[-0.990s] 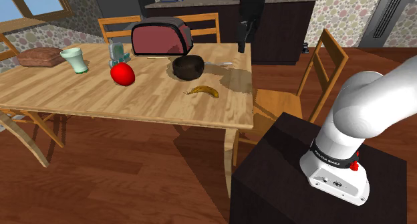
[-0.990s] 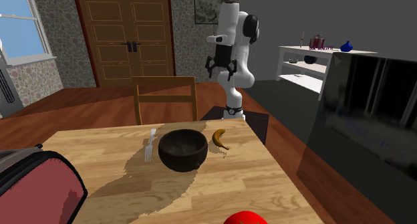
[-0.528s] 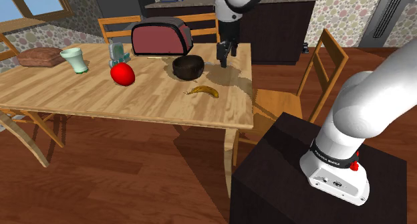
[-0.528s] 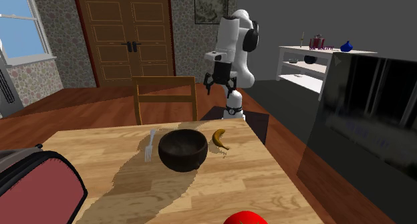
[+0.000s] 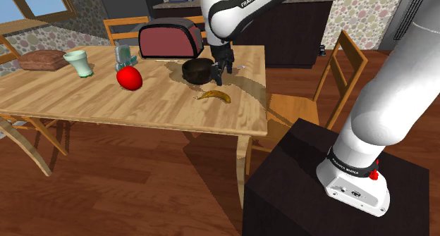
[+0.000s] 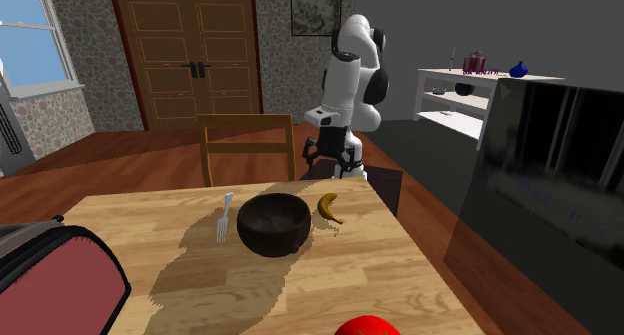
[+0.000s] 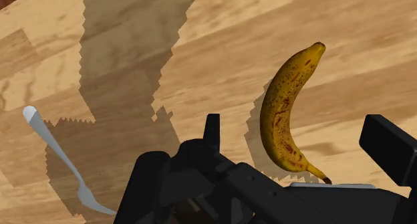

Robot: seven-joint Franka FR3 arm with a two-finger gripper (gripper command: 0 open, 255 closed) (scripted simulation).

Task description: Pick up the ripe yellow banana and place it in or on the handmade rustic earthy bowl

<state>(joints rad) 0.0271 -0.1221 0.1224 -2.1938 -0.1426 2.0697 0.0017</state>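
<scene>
A yellow banana with brown spots (image 5: 215,95) (image 6: 328,207) lies on the wooden table (image 5: 106,101), close to the edge nearest the stand. The dark brown bowl (image 5: 197,70) (image 6: 272,223) stands upright just beyond it and holds nothing. My black gripper (image 5: 219,78) (image 6: 327,169) hangs above the table between bowl and banana. In the wrist view the gripper (image 7: 301,132) is open. The banana (image 7: 287,102) lies below, between the two fingers' lines, and neither finger touches it.
A silver fork (image 7: 53,156) (image 6: 226,215) lies beside the bowl. Further along the table are a red toaster (image 5: 169,39), a red apple (image 5: 129,77), a glass (image 5: 123,55), a pale cup (image 5: 80,63) and a bread loaf (image 5: 42,59). Wooden chairs (image 5: 331,79) (image 6: 248,148) stand around the table.
The arm has swung down from high over the far side toward the table. The gripper now hangs low over the banana. Banana, bowl and fork have not moved.
</scene>
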